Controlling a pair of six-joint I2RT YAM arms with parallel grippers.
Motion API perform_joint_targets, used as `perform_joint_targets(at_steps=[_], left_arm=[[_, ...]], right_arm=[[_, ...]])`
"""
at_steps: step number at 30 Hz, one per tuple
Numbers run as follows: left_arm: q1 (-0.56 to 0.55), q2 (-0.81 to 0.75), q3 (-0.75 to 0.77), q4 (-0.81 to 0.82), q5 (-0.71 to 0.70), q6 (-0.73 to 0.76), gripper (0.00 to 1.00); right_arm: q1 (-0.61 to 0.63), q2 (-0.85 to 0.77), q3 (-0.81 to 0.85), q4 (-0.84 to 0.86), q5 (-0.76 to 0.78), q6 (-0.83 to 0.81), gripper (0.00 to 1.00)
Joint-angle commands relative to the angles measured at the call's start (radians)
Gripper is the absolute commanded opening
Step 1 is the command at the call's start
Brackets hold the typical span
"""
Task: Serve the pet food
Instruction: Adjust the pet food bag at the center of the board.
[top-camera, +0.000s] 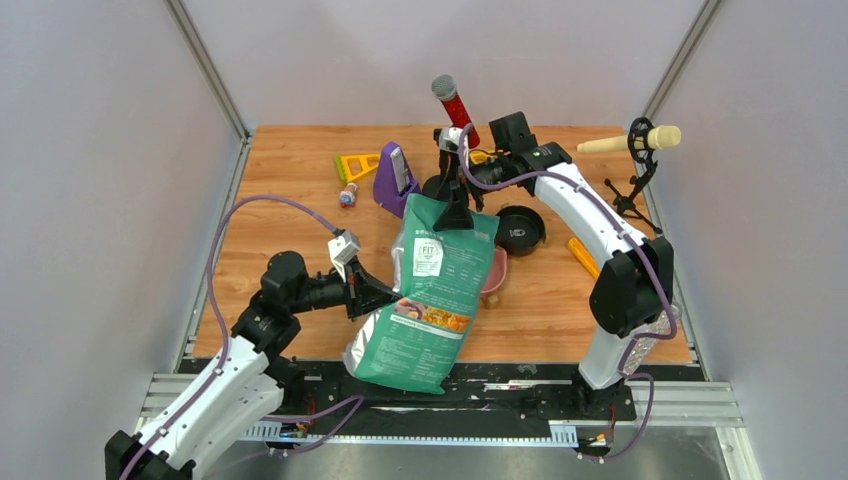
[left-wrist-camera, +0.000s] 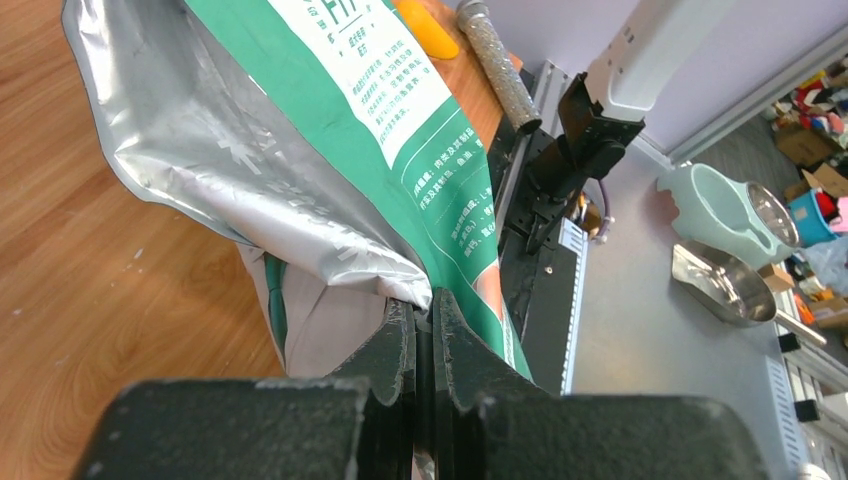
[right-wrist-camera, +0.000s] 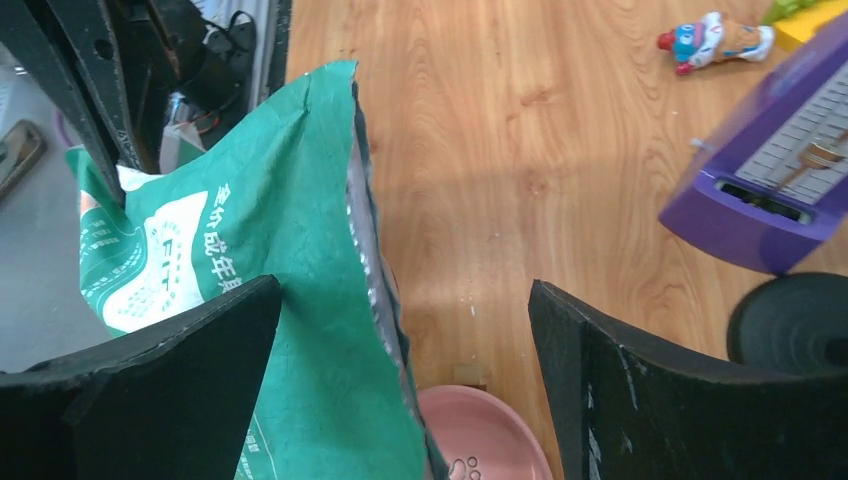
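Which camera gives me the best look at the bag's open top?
Right wrist: the bag's cut top edge runs close up between the open jaws. Top external shows most of the bag, but the right gripper covers its top. Left wrist shows only its front and silver side, pinched in the shut jaws.

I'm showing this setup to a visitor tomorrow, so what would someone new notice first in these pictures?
The big teal-green pet food bag dominates, propped up at a tilt in the centre of the top view. The left gripper is shut on its silver side fold, while the right gripper hangs open over the bag's top edge. A pink bowl peeks out from behind the bag on the right.
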Motion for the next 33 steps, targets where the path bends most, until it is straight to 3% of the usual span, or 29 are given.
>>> perform_joint_targets(at_steps=[1,3,5,7,9,10,13,16,19,23,30,32,33], left_arm=[[-0.048,-0.011,0.107,0.303,0.191,0.023,0.0],[-0.063,0.004,0.11,0.303,0.189,0.035,0.0],[-0.072,0.018,0.114,0.302,0.179,0.043,0.0],[-0.077,0.025,0.118,0.295,0.164,0.048,0.0],[-0.078,0.024,0.122,0.281,0.14,0.058,0.0],[-0.078,0.019,0.127,0.271,0.104,0.062,0.0],[-0.078,-0.011,0.159,0.149,-0.044,0.104,0.0],[-0.078,-0.041,0.187,0.033,-0.303,0.117,0.0],[-0.078,-0.065,0.219,-0.014,-0.449,0.106,0.0],[-0.077,-0.079,0.259,-0.079,-0.551,0.098,0.0],[-0.077,-0.077,0.284,-0.124,-0.747,0.017,0.0],[-0.078,-0.068,0.287,-0.139,-0.829,-0.016,0.18],[-0.078,-0.066,0.289,-0.148,-0.855,-0.024,0.44]], right_arm=[[0.016,0.063,0.113,-0.211,-0.106,-0.182,0.95],[0.033,0.086,0.142,-0.323,-0.126,-0.291,0.88],[0.065,0.105,0.169,-0.47,-0.125,-0.416,0.7],[0.102,0.121,0.201,-0.593,-0.096,-0.482,0.39],[0.133,0.127,0.237,-0.606,-0.052,-0.452,0.05],[0.143,0.121,0.255,-0.585,-0.027,-0.409,0.0],[0.153,0.068,0.265,-0.417,0.046,-0.226,0.0],[0.171,-0.043,0.191,-0.129,0.235,-0.016,0.0],[0.196,-0.16,0.097,0.146,0.426,0.103,0.0],[0.214,-0.278,0.027,0.331,0.442,0.133,0.0],[0.381,-0.335,0.017,0.392,0.522,-0.001,0.0],[0.429,-0.322,0.043,0.4,0.589,-0.02,0.0],[0.445,-0.312,0.059,0.402,0.618,-0.019,0.0]])
